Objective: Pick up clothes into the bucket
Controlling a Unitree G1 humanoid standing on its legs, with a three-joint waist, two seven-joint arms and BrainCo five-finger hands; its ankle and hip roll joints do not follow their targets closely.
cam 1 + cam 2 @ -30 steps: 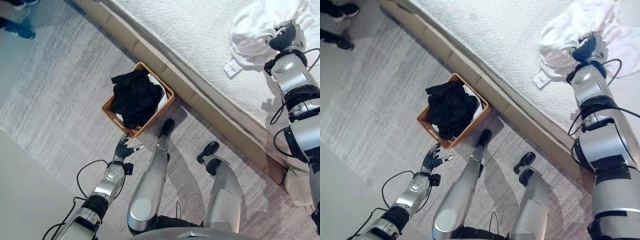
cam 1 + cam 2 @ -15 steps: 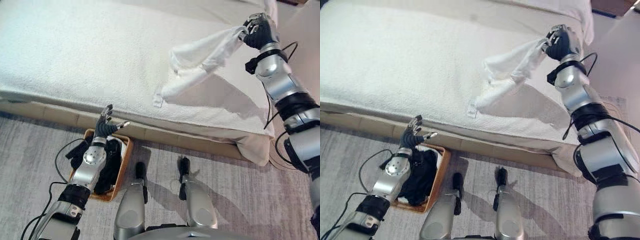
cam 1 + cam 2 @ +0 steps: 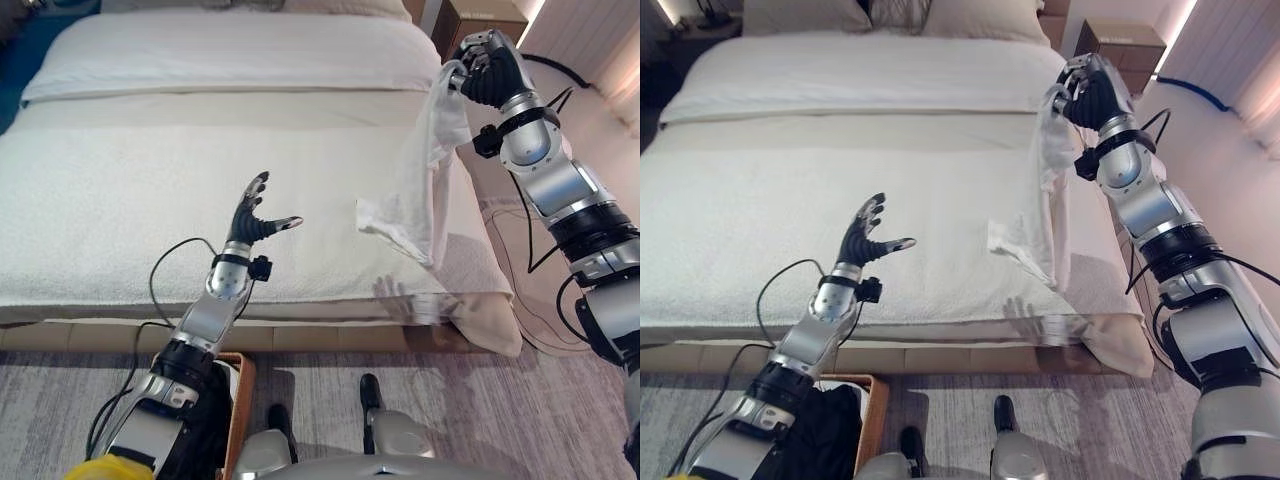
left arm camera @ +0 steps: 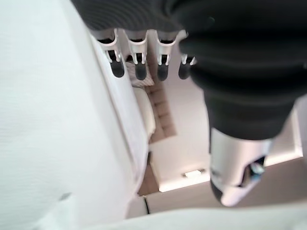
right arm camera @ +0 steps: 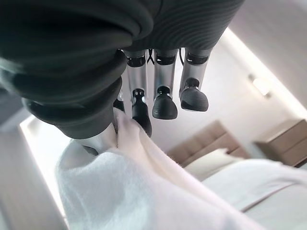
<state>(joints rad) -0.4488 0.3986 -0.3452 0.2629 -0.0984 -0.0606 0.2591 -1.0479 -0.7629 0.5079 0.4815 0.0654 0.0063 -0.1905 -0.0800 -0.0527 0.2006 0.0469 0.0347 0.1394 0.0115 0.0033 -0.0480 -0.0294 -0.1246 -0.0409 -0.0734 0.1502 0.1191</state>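
1. A wide white bed (image 3: 150, 190) fills the room ahead; a brown basket (image 3: 872, 415) holding dark clothes (image 3: 820, 435) is seen on the floor below its edge.
2. A white garment (image 3: 425, 180) is pinched in the curled right hand (image 3: 488, 70) and hangs over the bed's side.
3. The left hand (image 3: 252, 215) is held spread, with nothing in it.
4. The thin pinch could slip, or the trailing hem could catch on the mattress corner, on the way to the far-off basket.

The right arm reaches up and forward with its elbow bent, and the right hand (image 3: 487, 72) is raised high, its fingers and thumb curled into a tight pinch. The left arm extends forward from the lower left, forearm angled upward. The left hand (image 3: 251, 218) is held up with straight, spread fingers and the thumb stuck out to the side, holding nothing.
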